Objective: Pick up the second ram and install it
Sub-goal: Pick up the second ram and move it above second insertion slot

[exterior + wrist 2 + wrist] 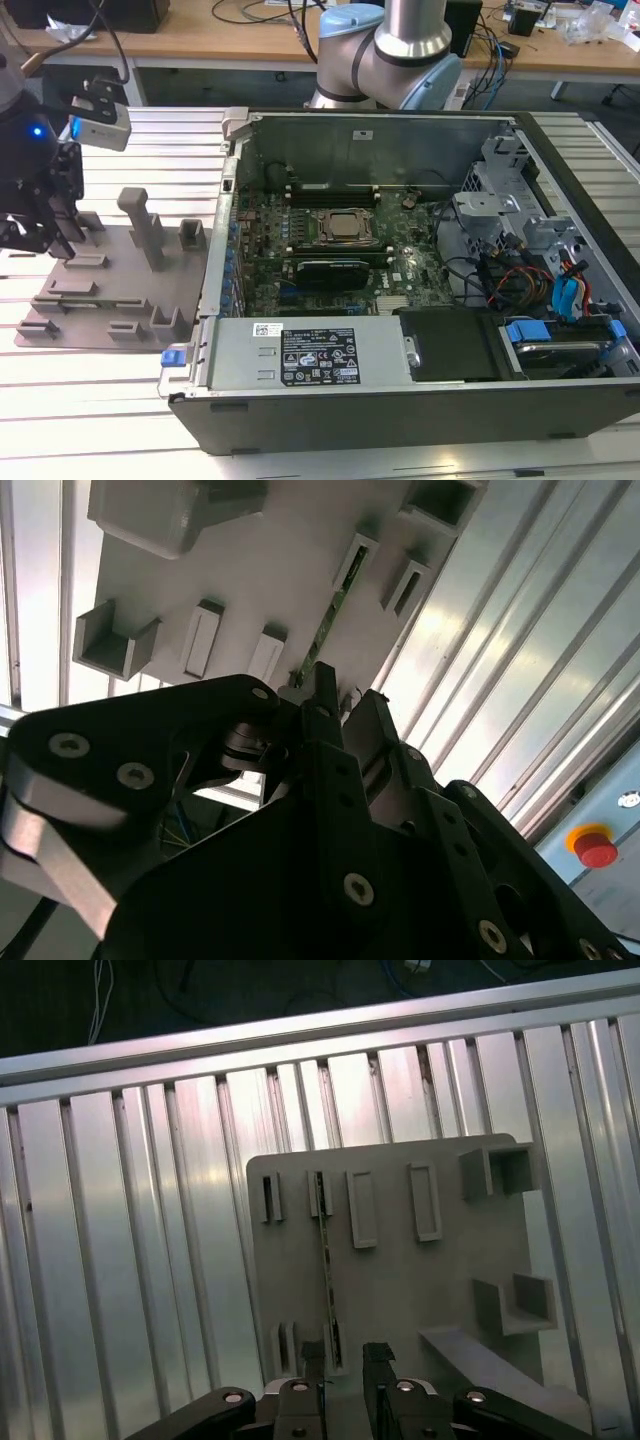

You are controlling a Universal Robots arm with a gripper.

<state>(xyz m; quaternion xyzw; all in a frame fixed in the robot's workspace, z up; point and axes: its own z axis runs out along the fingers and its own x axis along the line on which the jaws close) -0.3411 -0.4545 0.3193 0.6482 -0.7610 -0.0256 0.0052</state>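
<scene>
Second ram: the second ram [327, 1260], a long, narrow green circuit-board stick, stands on edge across the fixture plate. Its far end sits in a raised slot block and its near end reaches the tool.
Tool: the black two-fingered tool [345, 1358] hangs low over the plate's near edge. Its fingers are parted wider than the stick is thick, and the stick's near end lies in that gap, close to one finger. Contact cannot be told, and nothing is clamped.
Fixture plate: a flat grey plastic fixture plate [400, 1280] with raised blocks, lying on the table.
Table: a ribbed aluminium table [150, 1260] carrying plate and case.
Computer case: an open dark metal computer case [420, 430], just beside the plate on the exterior view's right.
Processor: a square silver processor [345, 225] at the middle of the green board inside the case.
Arm: a silver arm [400, 50] with pale blue joint caps, behind the case.
Progress: by judgement, the tool is aligned on the stick, but the stick is not yet gripped, lifted or seated in the case.
Counts: one stick on the plate; one plate; one tool with two fingers; one arm; one case; one processor.
</scene>
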